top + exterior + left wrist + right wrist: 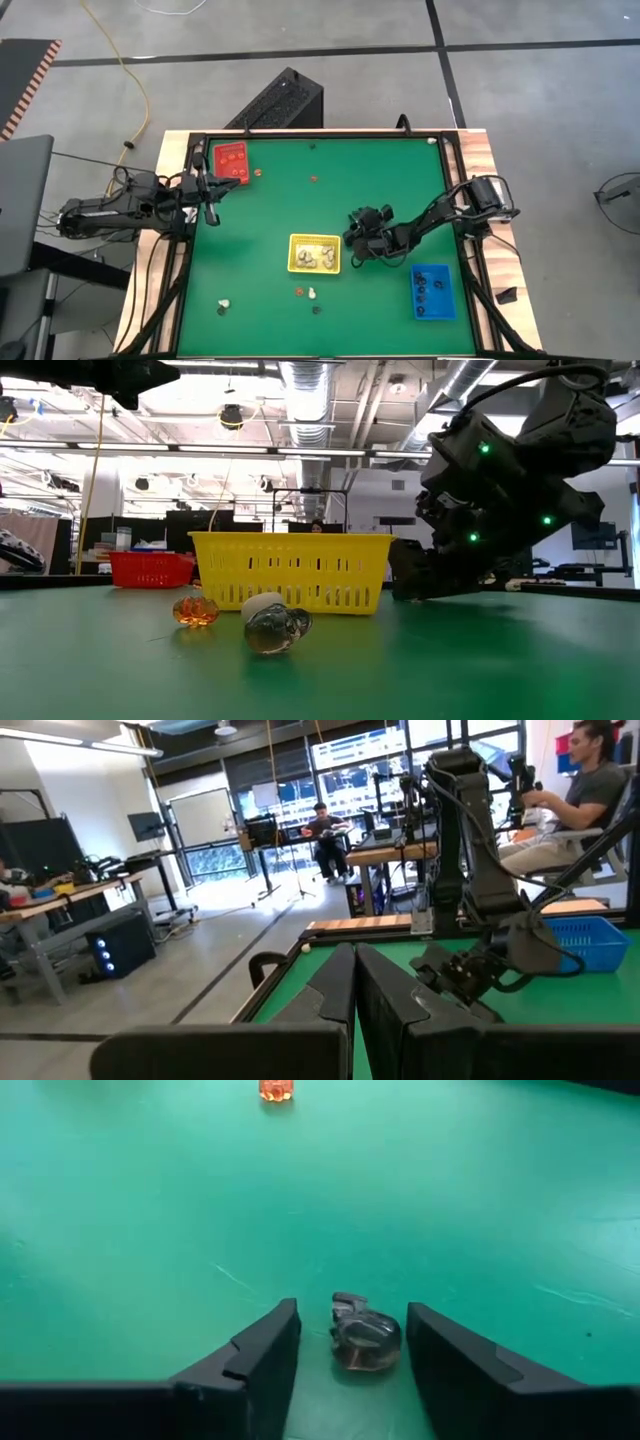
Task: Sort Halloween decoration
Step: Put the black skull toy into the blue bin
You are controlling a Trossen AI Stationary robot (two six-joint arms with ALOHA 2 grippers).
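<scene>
**Right gripper straddling a dark trinket beside the yellow tray**

Nearest the right wrist camera, the right gripper (345, 1350) sits low on the green table (150, 1230) with its two fingers apart, one on each side of a small smoky-grey trinket (364, 1336). The trinket rests on the table between them, touching neither finger as far as can be seen. It looks like hard, glossy moulded plastic, lumpy and rounded, so it is probably very light and apt to slip or skitter; a hold across its widest middle, low against the table, seems safest. Farther off lies an orange trinket (275, 1089).

From above, the right gripper (362, 240) is just beside the yellow tray (314, 253), which already holds pale pieces. The blue tray (432, 292), holding dark pieces, stands near the right edge. Loose trinkets remain near the front edge (312, 293). Farthest away, the red tray (230, 161) occupies the left rear corner, where the left gripper (209, 209) waits with its fingers together.
</scene>
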